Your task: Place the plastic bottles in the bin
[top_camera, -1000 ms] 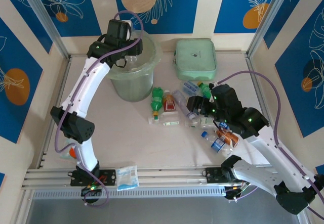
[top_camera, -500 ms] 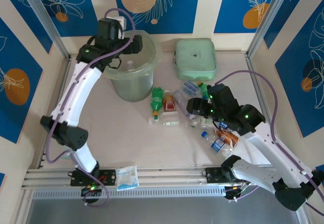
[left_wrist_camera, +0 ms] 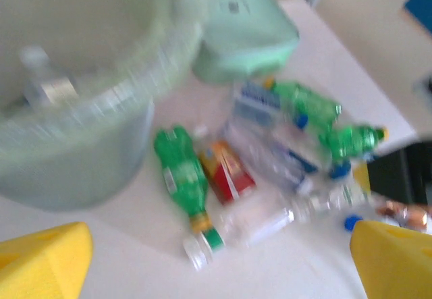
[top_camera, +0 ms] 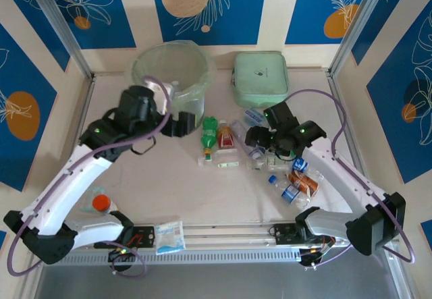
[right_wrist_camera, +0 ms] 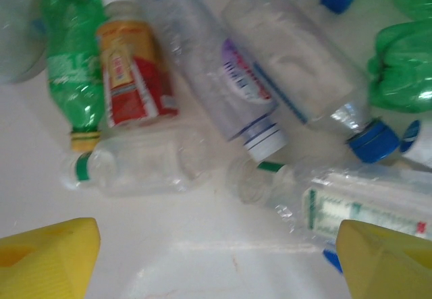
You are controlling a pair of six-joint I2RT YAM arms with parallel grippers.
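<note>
The plastic bottles (top_camera: 225,137) are scattered at centre right of the table (top_camera: 169,191) in the overhead view. Some of them lie directly under the right gripper (top_camera: 256,137), whose yellow fingers (right_wrist_camera: 47,255) are spread wide with nothing between them. In the right wrist view a clear ribbed bottle (right_wrist_camera: 135,164) is seen lying flat just above that gap. A red-labelled bottle (right_wrist_camera: 131,76) and a green bottle (right_wrist_camera: 71,76) are laid side by side at upper left.

The left gripper (top_camera: 181,125) is likewise held wide and empty, between the bin (top_camera: 192,96) and the green bottle. The bin is placed at upper centre left: round, tapered, translucent pale green, lined with crinkly clear film. The bottles are small, glossy, and capped blue, white or yellow-orange.
</note>
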